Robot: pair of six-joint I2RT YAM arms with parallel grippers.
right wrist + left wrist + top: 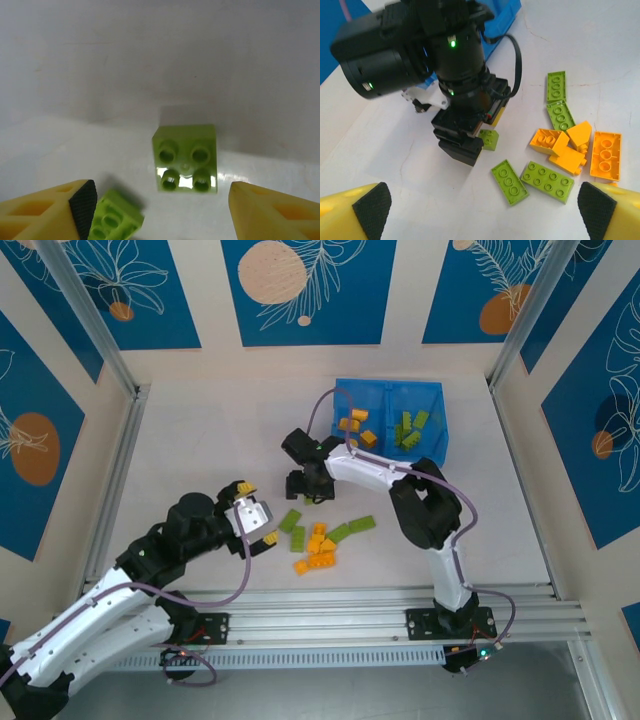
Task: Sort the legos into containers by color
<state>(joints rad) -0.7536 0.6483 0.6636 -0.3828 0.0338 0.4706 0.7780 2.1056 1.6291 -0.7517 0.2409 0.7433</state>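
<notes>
I'm watching the tabletop. The blue tray is sitting upper right, holding orange bricks in its left half and green bricks in its right. The left fingers are hanging spread wide, gripping nothing. The right fingers are straddling a green brick, spread, not touching it. Loose legos are lying around centre frame.

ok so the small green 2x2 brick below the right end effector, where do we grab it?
Take the green 2x2 brick by its two flat side walls, coming straight down from above. It sits studs-up and roughly square to the right end effector, whose open jaws stand wider than it. Mind the other green brick beside one finger.
</notes>
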